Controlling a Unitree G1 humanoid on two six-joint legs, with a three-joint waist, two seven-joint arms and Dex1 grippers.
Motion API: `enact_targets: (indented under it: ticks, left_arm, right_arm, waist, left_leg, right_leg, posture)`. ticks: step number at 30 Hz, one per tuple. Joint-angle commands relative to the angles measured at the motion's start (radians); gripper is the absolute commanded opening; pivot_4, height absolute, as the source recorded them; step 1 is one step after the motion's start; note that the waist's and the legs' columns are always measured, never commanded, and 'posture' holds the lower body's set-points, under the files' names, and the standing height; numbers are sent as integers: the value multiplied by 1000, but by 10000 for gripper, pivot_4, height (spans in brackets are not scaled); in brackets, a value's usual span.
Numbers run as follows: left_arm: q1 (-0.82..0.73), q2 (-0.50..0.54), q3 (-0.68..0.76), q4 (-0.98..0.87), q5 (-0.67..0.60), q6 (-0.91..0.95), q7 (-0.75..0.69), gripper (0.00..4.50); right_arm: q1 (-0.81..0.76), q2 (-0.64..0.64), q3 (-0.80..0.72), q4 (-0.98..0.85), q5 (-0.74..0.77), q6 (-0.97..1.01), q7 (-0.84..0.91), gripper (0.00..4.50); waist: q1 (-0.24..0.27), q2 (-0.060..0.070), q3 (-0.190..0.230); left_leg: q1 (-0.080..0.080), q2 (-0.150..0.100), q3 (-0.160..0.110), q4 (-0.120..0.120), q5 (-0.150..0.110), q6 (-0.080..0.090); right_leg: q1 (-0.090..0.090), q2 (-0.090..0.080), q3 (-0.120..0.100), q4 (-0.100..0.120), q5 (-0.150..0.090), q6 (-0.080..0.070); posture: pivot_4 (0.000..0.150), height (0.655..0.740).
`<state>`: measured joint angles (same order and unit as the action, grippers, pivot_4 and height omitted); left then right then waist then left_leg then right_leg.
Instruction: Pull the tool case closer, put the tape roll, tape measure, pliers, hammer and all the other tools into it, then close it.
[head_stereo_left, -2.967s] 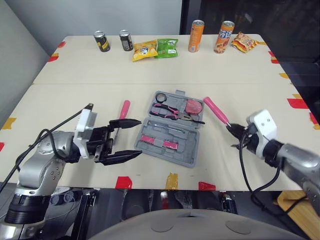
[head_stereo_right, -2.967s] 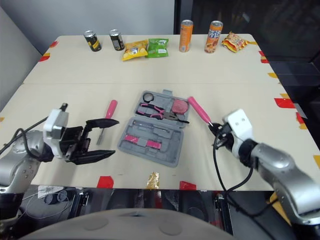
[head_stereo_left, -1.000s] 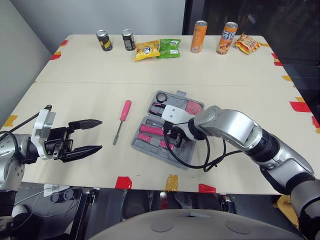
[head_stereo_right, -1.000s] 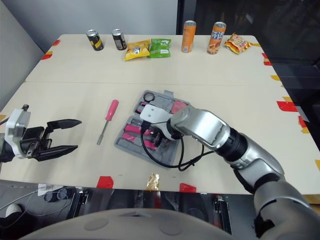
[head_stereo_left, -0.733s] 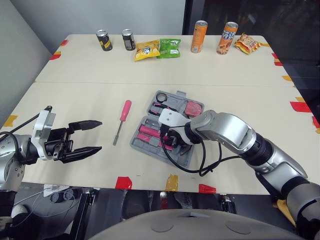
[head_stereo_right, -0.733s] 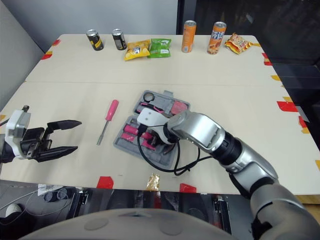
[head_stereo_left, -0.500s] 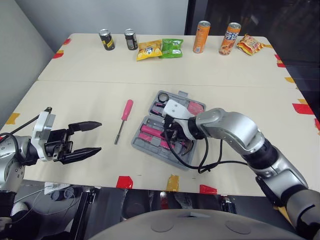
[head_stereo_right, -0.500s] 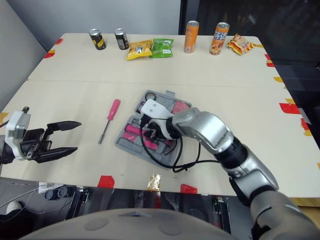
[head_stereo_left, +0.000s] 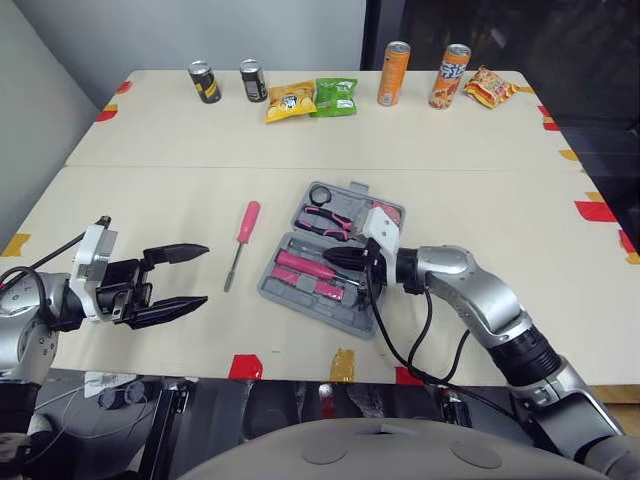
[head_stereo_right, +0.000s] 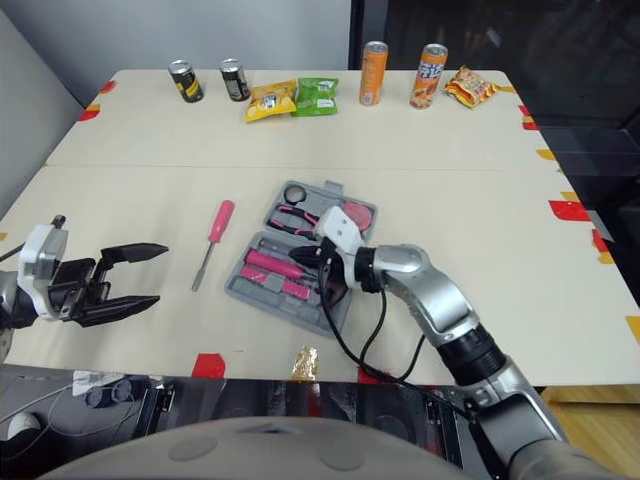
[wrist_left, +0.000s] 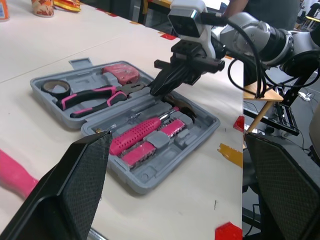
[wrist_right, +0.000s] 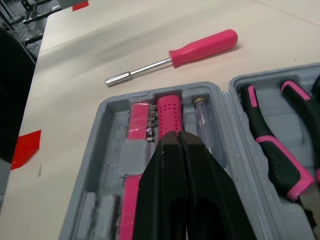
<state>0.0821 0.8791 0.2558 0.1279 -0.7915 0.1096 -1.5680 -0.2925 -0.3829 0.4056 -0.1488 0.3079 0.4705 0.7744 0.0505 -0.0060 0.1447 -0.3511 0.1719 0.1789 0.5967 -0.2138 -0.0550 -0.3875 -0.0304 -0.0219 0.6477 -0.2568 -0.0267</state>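
Right end effector (head_stereo_left: 335, 256), pressed together, hangs over the hammer (head_stereo_left: 305, 265) in the open tool case (head_stereo_left: 345, 318); left end effector (head_stereo_left: 200, 274) spread, near the screwdriver (head_stereo_left: 245, 225).

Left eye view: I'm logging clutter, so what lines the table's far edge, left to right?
Dark can, second dark can, yellow snack bag, green snack bag, orange can, patterned orange can, orange snack bag.

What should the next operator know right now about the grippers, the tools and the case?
Left gripper: open, hovering over the table, left of the pink screwdriver.
Right gripper: shut, empty, above the hammer in the open tool case.
Done: hammer, pliers, tape roll and tape measure lie in the case.
Left: put the screwdriver in, close the case.
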Motion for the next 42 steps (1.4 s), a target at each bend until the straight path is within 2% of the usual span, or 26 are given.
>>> enact_targets:
  ticks: [1,5,8,11,15,16,21,25,29,32,35,39,42]
  left_arm:
    - [-2,-7,5,-4,-14,-21,-46,45000]
    - [0,-27,-2,-6,-1,-25,-46,45000]
    - [0,-44,-3,-4,10,-29,-46,45000]
    - [-5,-76,16,-2,14,-9,0,45000]
    - [-12,-143,42,-1,35,7,132,45000]
    - [-12,-162,45,-3,47,2,166,45000]
    - [-14,-221,56,-27,70,29,303,45000]
    - [10,-231,67,-2,101,7,336,45000]
    - [70,-217,118,81,131,-26,327,45000]
    - [104,-207,152,127,146,-47,319,45000]
    - [130,-205,174,158,159,-65,309,45000]
    - [169,-208,189,116,163,-44,328,45000]
    - [186,-210,190,2,144,14,380,45000]
  right_arm:
    - [0,-14,60,62,-92,-52,17,190]
    - [-13,-68,176,150,-216,-59,76,190]
    - [-3,-57,166,171,-220,-46,70,190]
    - [24,-25,55,110,-141,-107,56,190]
    - [94,21,-90,22,-91,-298,2,190]
    - [117,31,-121,1,-23,-323,51,190]
    - [205,-13,-236,-73,109,-269,102,190]
    - [310,-97,-317,-116,132,-291,135,11611]
    - [529,-187,-448,-158,155,-377,201,25965]
    - [677,-217,-557,-151,184,-440,241,36480]
    - [774,-219,-637,-120,204,-491,272,44838]
    - [835,-207,-703,-88,225,-527,290,44838]
    - [836,-199,-715,-71,229,-536,293,44838]
  waist:
    - [0,0,0]
    - [0,0,-1]
    - [0,-2,-4]
    - [5,-2,-5]
    - [10,-2,-3]
    - [9,-2,-3]
    - [3,-2,-4]
    - [5,-3,-4]
    - [3,-3,-3]
    - [2,-3,-3]
    - [0,-3,-2]
    - [2,-3,-2]
    - [3,-4,-1]
  left_leg:
    - [0,0,0,0,1,2]
    - [0,0,0,0,2,4]
    - [1,0,0,0,2,3]
    - [2,0,0,0,1,3]
    - [1,0,0,1,1,3]
    - [0,0,0,1,1,3]
    - [0,1,0,0,2,6]
    - [-1,0,0,0,2,6]
    - [-1,0,0,-2,2,7]
    - [0,1,0,-6,2,6]
    - [0,1,-1,-6,1,7]
    - [1,0,-1,-7,-3,3]
    - [1,0,-1,-7,-3,3]
  right_leg:
    - [0,0,0,0,0,0]
    - [1,0,0,-1,0,0]
    - [2,0,0,-1,0,-1]
    - [3,0,-1,-1,0,-1]
    - [2,-1,-1,-1,0,-1]
    - [2,-1,-1,-1,0,0]
    - [1,0,-1,-1,0,0]
    - [2,-1,-1,-3,0,0]
    - [2,0,-1,-5,-1,0]
    - [3,0,-2,-10,-1,0]
    - [6,0,-2,-15,0,2]
    - [8,-1,-3,-18,0,2]
    - [9,-1,-3,-19,0,2]
  posture:
    - [1500,7400]
    - [1500,7400]
    - [1500,7400]
    - [1500,7400]
    - [1500,7400]
    - [1500,7400]
    - [1500,7400]
    - [1500,7400]
    - [1500,7400]
    - [1500,7400]
    - [1500,7400]
    - [1500,7400]
    - [1500,7400]
